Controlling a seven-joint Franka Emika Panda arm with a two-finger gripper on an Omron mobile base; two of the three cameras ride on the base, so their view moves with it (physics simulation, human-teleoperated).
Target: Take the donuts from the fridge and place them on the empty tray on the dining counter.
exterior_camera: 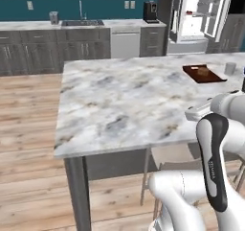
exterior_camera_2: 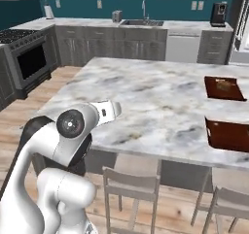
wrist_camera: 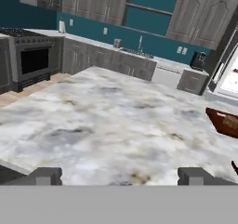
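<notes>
My claw [wrist_camera: 119,175] hangs wide and empty over the dining counter [exterior_camera: 119,100]; donuts, likely light and soft, must sit unseen inside the open fridge [exterior_camera: 198,14], so I'd pinch rims gently.

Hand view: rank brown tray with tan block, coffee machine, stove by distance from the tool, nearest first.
Tool, open, low over the marble.
1. Brown tray with tan block, on the counter to the right.
2. Stove, far left.
3. Coffee machine, far right.
</notes>
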